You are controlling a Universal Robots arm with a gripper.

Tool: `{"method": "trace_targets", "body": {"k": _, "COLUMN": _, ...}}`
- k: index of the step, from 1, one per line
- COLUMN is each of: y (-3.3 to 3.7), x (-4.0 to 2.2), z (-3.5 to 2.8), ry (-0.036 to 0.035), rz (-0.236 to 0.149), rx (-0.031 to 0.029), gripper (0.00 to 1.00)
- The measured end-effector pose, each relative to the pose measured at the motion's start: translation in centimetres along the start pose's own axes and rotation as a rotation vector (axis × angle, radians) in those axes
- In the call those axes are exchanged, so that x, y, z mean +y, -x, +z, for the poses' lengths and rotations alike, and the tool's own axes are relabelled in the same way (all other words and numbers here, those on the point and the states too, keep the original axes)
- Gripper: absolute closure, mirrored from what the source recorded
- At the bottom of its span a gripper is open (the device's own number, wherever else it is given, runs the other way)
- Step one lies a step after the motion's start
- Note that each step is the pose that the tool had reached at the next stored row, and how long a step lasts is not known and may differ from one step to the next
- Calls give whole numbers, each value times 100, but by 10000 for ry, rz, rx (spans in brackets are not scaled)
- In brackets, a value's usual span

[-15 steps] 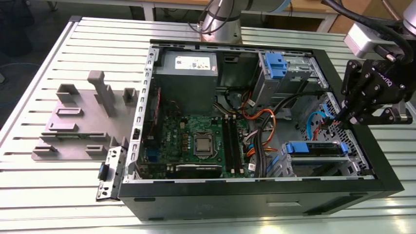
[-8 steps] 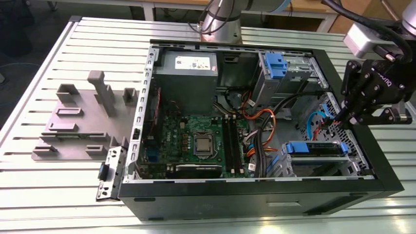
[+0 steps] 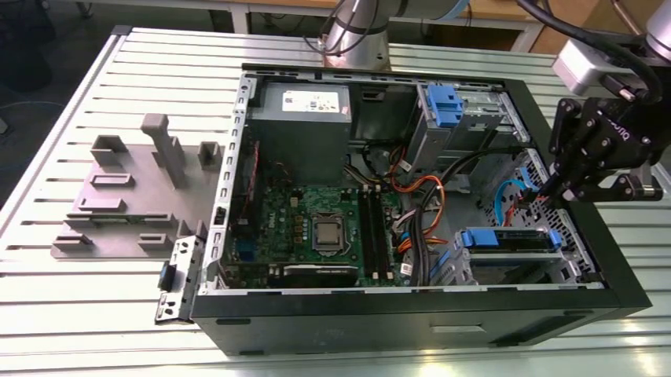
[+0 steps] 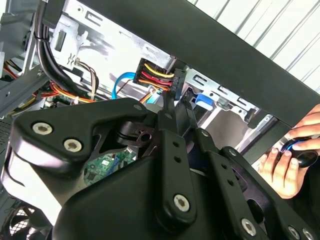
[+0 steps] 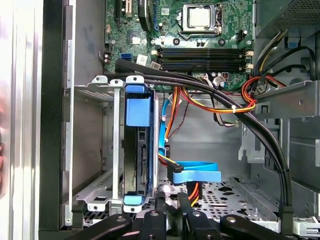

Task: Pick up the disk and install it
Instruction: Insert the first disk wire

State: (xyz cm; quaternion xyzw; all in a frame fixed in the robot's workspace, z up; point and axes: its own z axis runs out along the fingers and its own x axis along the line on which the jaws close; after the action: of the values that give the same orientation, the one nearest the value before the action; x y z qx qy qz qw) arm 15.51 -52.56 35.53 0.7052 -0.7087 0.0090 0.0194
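Note:
The disk [image 3: 508, 239], with its blue carrier rails and blue end tab, sits inside the grey drive bay at the open computer case's near corner, on the exterior view's right. In the first wrist view the disk [image 5: 138, 150] stands edge-on in that bay. My gripper [image 3: 542, 198] hangs over the case's edge just behind the bay, among the cables. In the second wrist view my gripper [image 4: 174, 102] has its fingers drawn together on a black power connector [image 4: 176, 82] with yellow, red and black wires. The first wrist view puts my gripper [image 5: 171, 202] beside the disk's end.
Black cable bundles [image 5: 225, 97] and a blue data cable [image 5: 197, 172] cross the space beside the bay. The case holds a motherboard [image 3: 314, 228], a grey power supply [image 3: 302, 118] and a blue bracket [image 3: 445, 106]. A grey fixture [image 3: 131, 188] lies on the slatted table. A hand [image 4: 285, 167] rests outside the case.

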Motion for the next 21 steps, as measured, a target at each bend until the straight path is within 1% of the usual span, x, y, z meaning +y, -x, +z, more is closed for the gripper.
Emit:
{"method": "trace_targets", "body": {"k": 11, "y": 0, "x": 0, "z": 3, "ry": 0, "rz": 0, "rx": 5, "gripper": 75}}
{"method": "trace_targets", "body": {"k": 12, "y": 1, "x": 0, "z": 3, "ry": -1, "rz": 0, "rx": 6, "gripper": 69}}
{"method": "trace_targets", "body": {"k": 21, "y": 11, "x": 0, "z": 8, "ry": 0, "rz": -1, "rx": 5, "gripper": 69}}
